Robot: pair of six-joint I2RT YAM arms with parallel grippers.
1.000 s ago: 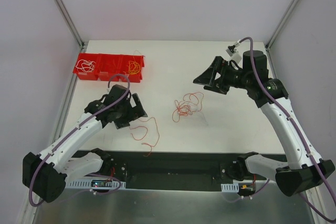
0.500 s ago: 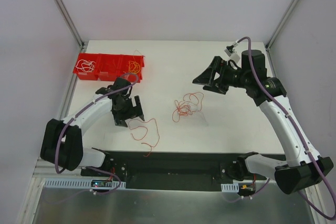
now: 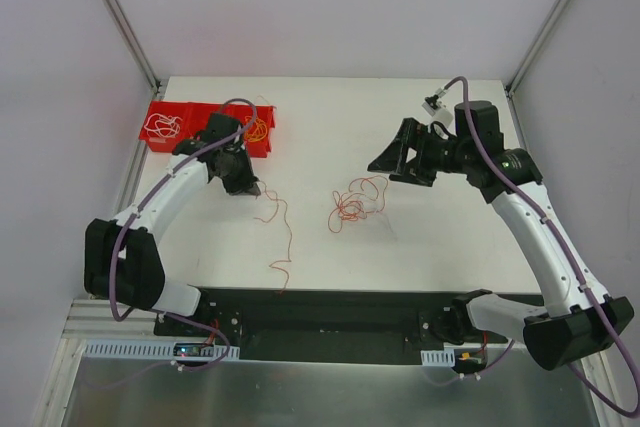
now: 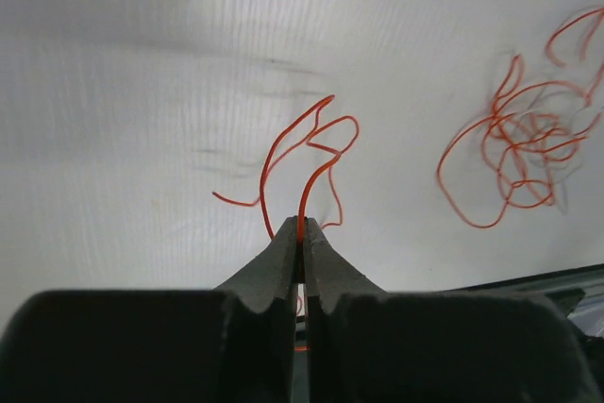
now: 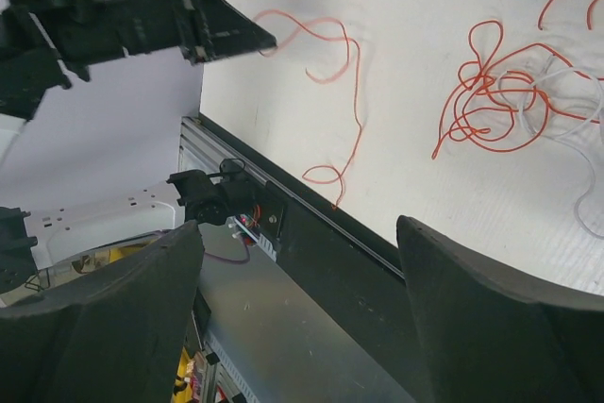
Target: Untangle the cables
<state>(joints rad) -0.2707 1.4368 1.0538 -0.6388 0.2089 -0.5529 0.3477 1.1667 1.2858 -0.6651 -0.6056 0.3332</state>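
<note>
Left gripper (image 4: 300,226) is clamping one red wire (image 3: 284,232), which is trailing toward the near edge. Right gripper (image 3: 384,161) is hovering, jaws apart, just far-right of the tangle (image 3: 354,203) at centre.

The table (image 4: 113,92) has a matt white surface with a fine ribbed grain. The red cable (image 4: 302,200) has a smooth, slightly glossy plastic sheath. The left gripper (image 4: 300,233) has matt black plastic fingers (image 4: 269,276). The bin (image 3: 160,143) is glossy red plastic. The arm shell (image 3: 165,199) is smooth white plastic.
</note>
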